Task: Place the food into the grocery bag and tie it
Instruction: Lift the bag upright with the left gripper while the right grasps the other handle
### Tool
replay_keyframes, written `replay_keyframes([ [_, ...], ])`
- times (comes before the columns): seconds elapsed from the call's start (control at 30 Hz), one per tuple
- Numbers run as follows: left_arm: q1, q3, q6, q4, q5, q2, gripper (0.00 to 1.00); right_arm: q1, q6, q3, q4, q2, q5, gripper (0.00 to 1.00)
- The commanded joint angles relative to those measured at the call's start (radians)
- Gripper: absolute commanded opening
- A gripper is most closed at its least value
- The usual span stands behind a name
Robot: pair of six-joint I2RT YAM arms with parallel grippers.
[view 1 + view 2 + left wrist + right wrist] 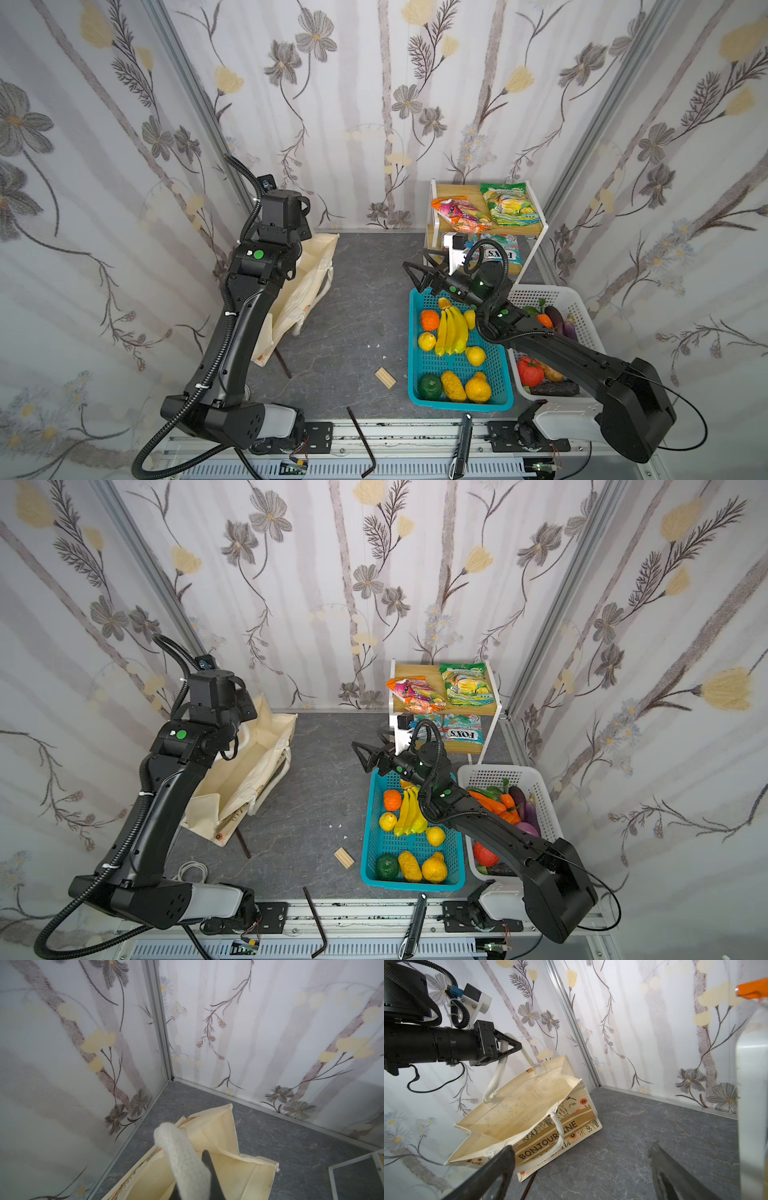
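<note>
Briefly: found left tool [515,1047] clamped on white rope handle [494,1080] of grocery bag [529,1103], bag gaping at rear left corner of worktop [353,311]. Found right tool [414,257] spread wide, gripping nothing, near rear corner of teal basket [412,357]. Saw banana bunch [451,332], orange [429,320] and lemon [427,341] inside that basket; orange packet [459,216] and green packet [509,203] on shelf [451,192], rear right corner.

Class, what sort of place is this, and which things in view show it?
Probably a robot test booth staged as a grocery corner: wallpapered panels in metal framing, robot arms mounted on a front rail, a teal basket of toy fruit.
</note>
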Motion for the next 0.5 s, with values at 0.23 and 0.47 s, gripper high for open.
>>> replay_keyframes([
  [0.23,-0.051,0.085,-0.187,0.044,0.313,-0.004,0.0,0.106,0.041,0.148,-0.049,0.182,-0.02,0.99],
  [0.47,-0.1,0.1,-0.274,0.09,0.408,-0.039,0.0,0.143,0.133,0.227,-0.071,0.3,-0.043,0.95],
])
